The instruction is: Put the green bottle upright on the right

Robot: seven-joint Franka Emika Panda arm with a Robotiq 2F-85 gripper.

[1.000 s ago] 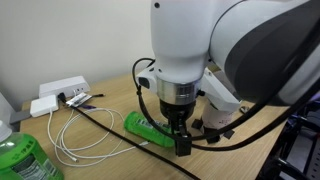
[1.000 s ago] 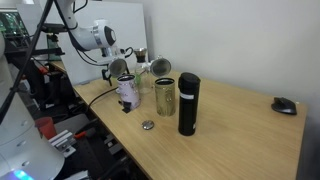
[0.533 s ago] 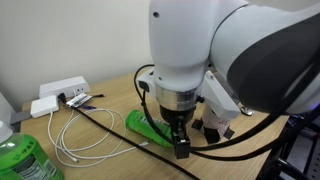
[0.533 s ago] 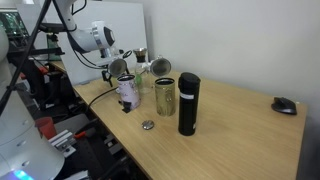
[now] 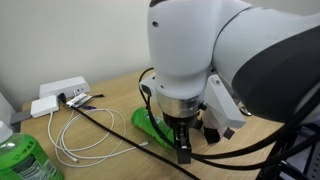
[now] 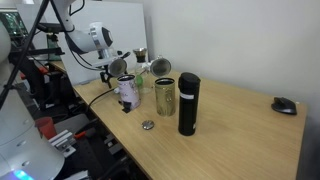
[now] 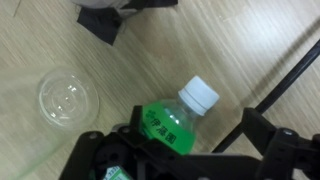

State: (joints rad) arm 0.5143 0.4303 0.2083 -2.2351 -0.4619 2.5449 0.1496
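Low over the counter (image 7: 230,40), the gripper (image 7: 185,150) straddles the lying bottle (image 7: 168,125), jaws spread; centre on its body, clamp firmly, then tip it upright gently.

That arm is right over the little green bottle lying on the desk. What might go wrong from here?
1. The green bottle is round and lies on its side, so it may roll or slip from the jaws if they pinch off-centre.
2. A black cable runs close beside it and could snag when the bottle is lifted.
3. The clear container stands nearby and might get knocked.
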